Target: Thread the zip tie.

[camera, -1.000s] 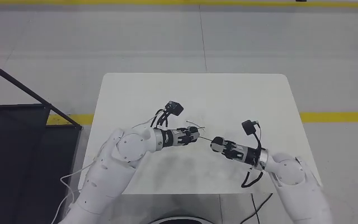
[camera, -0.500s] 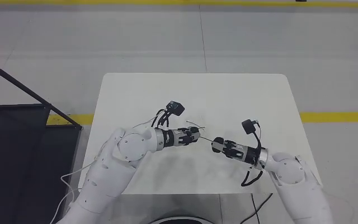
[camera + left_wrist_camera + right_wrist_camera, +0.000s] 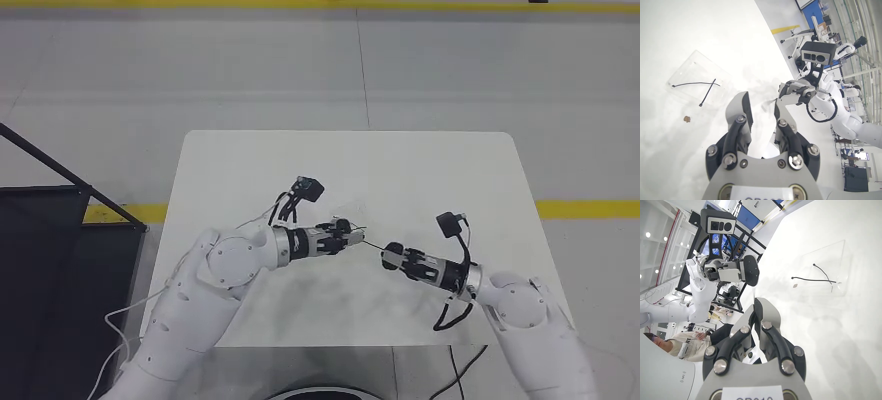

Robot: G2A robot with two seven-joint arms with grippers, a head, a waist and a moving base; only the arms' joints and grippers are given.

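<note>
Nearest, the right end effector [image 3: 754,305] was clenched on one zip tie [image 3: 366,244] held above the counter [image 3: 440,170] and had edged slightly outward. The left end effector [image 3: 761,103], released with jaws apart, had turned a little at the tie's free end, which was probably fine alignment, with threading not yet done. Beyond lay two spare ties [image 3: 696,83], crossed on one clear plate [image 3: 694,62], beside one brown scrap [image 3: 687,119].

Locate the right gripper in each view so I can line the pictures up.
Top view: right gripper near the table's middle, shut on the zip tie.
Left wrist view: right gripper farther off, just beyond the left gripper, which is open.
Right wrist view: right gripper in the foreground, shut.
Shared landmark: the left gripper, facing the right gripper tip to tip.
</note>
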